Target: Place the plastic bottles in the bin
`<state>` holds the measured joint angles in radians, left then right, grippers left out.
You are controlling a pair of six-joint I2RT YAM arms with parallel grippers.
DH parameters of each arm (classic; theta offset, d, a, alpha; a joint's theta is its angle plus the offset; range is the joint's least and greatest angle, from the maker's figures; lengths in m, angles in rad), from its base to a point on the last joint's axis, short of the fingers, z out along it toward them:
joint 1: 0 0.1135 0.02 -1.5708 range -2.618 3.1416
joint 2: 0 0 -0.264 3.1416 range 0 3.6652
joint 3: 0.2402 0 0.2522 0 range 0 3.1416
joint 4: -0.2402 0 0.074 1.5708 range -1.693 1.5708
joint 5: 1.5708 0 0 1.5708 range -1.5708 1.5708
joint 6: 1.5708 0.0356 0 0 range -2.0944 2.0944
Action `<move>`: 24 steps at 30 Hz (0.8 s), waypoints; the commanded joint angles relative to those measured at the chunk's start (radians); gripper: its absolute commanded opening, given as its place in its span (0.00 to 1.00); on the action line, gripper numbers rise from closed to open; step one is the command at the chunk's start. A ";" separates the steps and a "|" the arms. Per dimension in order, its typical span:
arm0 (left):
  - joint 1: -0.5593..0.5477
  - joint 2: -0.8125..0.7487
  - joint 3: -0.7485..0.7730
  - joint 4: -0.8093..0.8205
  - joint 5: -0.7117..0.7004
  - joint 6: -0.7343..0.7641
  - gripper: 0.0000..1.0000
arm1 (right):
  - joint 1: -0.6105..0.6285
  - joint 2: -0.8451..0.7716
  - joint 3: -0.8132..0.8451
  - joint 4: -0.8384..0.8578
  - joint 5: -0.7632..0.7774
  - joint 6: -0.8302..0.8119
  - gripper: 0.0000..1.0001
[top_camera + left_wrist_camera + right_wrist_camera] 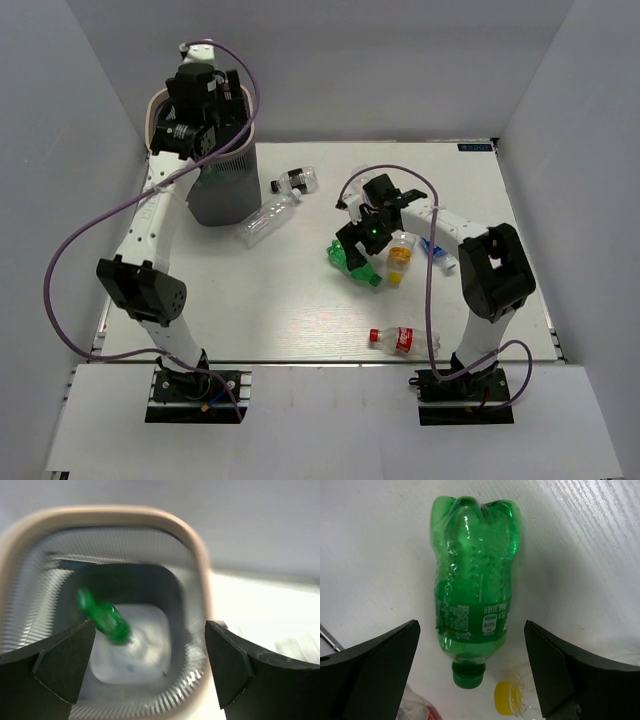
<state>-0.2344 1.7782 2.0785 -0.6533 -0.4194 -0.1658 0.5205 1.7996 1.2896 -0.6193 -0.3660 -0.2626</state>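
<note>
My left gripper (203, 110) is open and empty above the bin (222, 190), a dark grey mesh basket with a beige rim (196, 547). In the left wrist view a blurred green bottle (103, 617) is inside the bin, below the open left gripper (150, 645). My right gripper (363, 243) is open above a second green bottle (349, 261) lying on the table. In the right wrist view this green bottle (472, 580) lies between the spread fingers of the right gripper (470, 645), cap toward the camera, untouched.
A yellow-capped clear bottle (399, 256) (511, 698) and a blue-labelled one (440, 256) lie right of the green bottle. A red-labelled bottle (398, 338) lies near the front. Two clear bottles (268, 222), one black-capped (293, 181), lie beside the bin.
</note>
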 commanded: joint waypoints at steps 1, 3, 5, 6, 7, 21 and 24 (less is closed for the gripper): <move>-0.023 -0.164 -0.121 0.076 0.383 0.140 1.00 | 0.027 0.021 0.004 0.058 0.099 0.017 0.91; -0.035 -0.241 -0.216 0.123 0.646 0.140 1.00 | 0.039 0.047 -0.006 0.079 0.122 0.016 0.91; -0.045 -0.252 -0.256 0.123 0.877 0.140 1.00 | 0.053 0.066 -0.004 0.087 0.159 0.016 0.88; -0.045 -0.261 -0.303 0.100 0.924 0.120 1.00 | 0.055 0.092 -0.003 0.084 0.170 0.017 0.86; -0.074 -0.276 -0.340 0.100 0.964 0.120 1.00 | 0.059 0.101 -0.003 0.089 0.191 0.023 0.77; -0.215 -0.646 -1.104 0.024 0.818 0.083 1.00 | -0.007 0.006 0.414 -0.085 0.118 -0.081 0.00; -0.224 -0.662 -1.163 0.004 0.771 0.072 1.00 | -0.007 0.056 0.660 -0.097 0.099 -0.086 0.00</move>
<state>-0.4477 1.1667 0.9375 -0.6434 0.4088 -0.0799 0.5182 1.8904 1.7363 -0.7280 -0.2337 -0.3195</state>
